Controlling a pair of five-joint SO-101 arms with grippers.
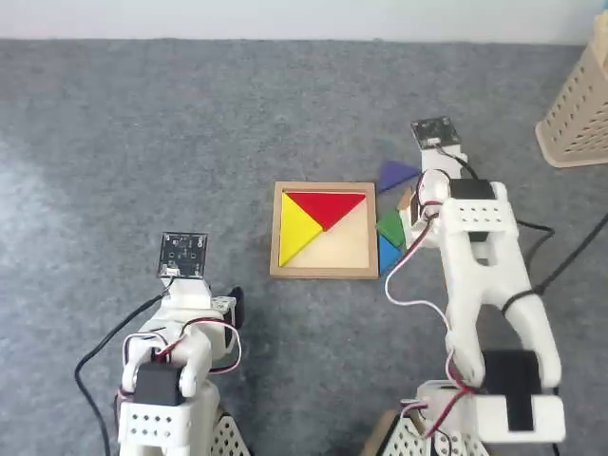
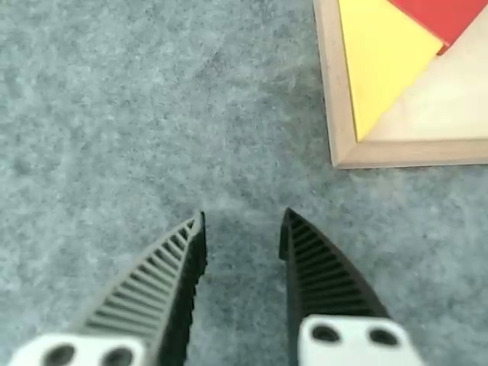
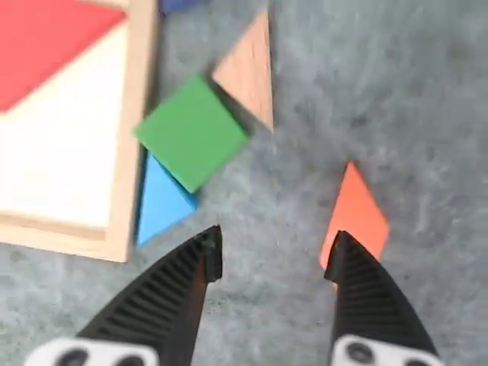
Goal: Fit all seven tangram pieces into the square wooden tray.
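The square wooden tray lies mid-table holding a red triangle and a yellow triangle. Just outside its right rim lie a green square, a blue triangle, a bare-wood triangle and a purple piece. An orange parallelogram lies on the felt farther from the tray. My right gripper hangs open above the felt between the blue triangle and the orange piece, one fingertip over the orange piece's end. My left gripper is open and empty over bare felt near the tray's corner.
Grey felt covers the whole table. A beige slotted basket stands at the far right edge. The right arm's body stretches along the tray's right side, and cables trail from both arms.
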